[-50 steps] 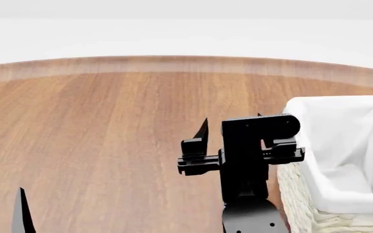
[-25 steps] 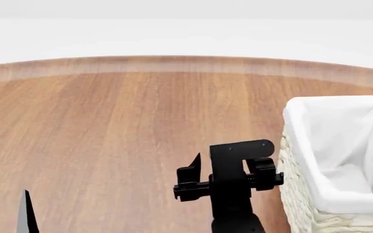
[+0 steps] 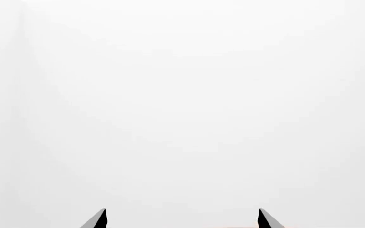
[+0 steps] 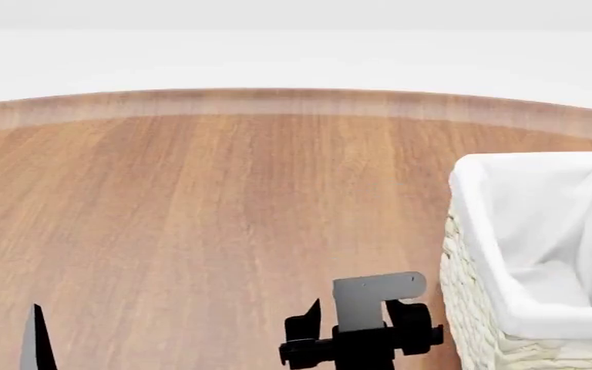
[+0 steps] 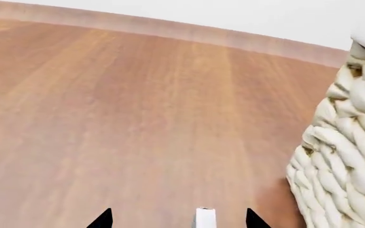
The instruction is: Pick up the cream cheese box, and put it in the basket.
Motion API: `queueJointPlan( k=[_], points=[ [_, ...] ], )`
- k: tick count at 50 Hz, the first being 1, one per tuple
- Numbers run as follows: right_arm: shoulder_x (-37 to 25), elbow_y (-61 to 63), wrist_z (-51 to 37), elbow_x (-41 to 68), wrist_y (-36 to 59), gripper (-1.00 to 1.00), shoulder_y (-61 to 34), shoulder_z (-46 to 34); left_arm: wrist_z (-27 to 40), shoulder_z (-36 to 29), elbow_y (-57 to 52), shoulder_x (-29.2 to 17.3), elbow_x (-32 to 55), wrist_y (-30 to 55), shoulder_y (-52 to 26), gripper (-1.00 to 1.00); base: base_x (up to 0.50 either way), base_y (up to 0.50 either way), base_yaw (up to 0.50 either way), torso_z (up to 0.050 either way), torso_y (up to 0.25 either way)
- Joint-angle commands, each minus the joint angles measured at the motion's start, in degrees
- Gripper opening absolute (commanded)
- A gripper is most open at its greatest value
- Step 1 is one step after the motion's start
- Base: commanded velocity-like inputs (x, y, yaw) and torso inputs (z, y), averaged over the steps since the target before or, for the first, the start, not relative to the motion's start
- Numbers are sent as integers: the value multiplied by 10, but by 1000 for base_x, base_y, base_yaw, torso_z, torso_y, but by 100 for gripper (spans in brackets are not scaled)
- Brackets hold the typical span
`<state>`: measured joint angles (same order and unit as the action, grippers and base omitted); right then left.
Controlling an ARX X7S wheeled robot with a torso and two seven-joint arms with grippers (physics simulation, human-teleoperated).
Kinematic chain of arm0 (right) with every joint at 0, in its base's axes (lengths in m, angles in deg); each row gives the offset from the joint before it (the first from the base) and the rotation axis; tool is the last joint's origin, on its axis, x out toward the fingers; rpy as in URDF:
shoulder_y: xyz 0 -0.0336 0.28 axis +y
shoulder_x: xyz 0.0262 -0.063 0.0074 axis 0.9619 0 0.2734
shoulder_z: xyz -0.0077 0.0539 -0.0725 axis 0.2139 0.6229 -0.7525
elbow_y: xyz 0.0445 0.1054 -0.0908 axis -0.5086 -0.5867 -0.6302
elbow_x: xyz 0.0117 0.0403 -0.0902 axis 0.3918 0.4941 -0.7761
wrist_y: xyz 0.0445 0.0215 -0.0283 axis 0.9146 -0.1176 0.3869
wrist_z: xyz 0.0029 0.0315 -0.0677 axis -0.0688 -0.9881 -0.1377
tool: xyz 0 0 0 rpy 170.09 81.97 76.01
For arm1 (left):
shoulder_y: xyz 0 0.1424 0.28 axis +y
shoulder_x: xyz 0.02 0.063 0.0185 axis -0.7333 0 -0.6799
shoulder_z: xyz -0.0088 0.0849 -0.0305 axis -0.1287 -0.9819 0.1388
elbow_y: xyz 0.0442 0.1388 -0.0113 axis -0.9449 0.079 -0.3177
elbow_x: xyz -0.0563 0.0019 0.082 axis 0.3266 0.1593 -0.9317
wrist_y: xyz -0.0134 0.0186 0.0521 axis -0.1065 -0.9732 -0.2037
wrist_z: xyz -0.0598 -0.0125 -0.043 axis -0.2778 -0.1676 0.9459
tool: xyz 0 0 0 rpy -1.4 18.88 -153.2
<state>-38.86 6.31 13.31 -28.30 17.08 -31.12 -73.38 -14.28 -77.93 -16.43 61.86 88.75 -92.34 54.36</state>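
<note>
The basket (image 4: 478, 254), cream wicker with a white cloth liner, stands at the table's right; only liner shows inside it. Its woven wall (image 5: 347, 156) fills one side of the right wrist view. My right gripper (image 4: 363, 320) hovers low by the basket's near left corner, open, fingertips (image 5: 103, 219) wide apart. A small white strip (image 5: 205, 218) pokes up between them at the frame's edge; I cannot tell what it is. My left gripper (image 3: 181, 217) is open, facing blank white. One of its fingertips (image 4: 36, 331) shows at the near left.
The round wooden table (image 4: 224, 193) spreads out to the left of the basket and ends in a curved far edge (image 4: 275, 100), with a white background beyond.
My right gripper has lowered toward the table, from beside the basket's upper left rim down to the bottom of the head view. The left fingertip has barely shifted.
</note>
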Motion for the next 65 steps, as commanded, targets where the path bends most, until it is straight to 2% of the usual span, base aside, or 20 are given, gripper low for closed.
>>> queueJointPlan(
  k=[1, 19, 33, 47, 53, 54, 65],
  points=[
    [2, -39, 3, 8, -18, 100, -2, 0, 1, -1, 0, -4, 3, -8, 2, 100, 0, 0, 0, 0, 0],
    [3, -40, 5, -9, -17, 100, 7, 16, 5, -5, -2, -8, -1, -7, 2, 100, 0, 0, 0, 0, 0],
    [3, -40, 5, -26, -13, 100, 13, 34, 6, -10, 0, -13, -5, -13, 3, 100, 0, 0, 0, 0, -132],
    [2, -40, 9, -71, -7, 100, 19, 89, 12, -12, -2, -15, -13, -14, 3, 100, 0, 0, 0, 0, -164],
    [2, -40, 12, -87, -6, 100, 21, 115, 13, -12, 2, -14, -10, -16, 2, 100, 0, 0, 0, 0, 0],
    [2, -40, 11, -89, -8, -100, 22, 118, 14, -12, 3, -15, -9, -17, 1, 100, 0, 0, 0, 0, 0],
    [2, -40, 14, -103, -12, -100, 20, 133, 17, -12, 4, -16, -7, -23, 3, 100, 0, 0, 0, 0, 0]
  ],
)
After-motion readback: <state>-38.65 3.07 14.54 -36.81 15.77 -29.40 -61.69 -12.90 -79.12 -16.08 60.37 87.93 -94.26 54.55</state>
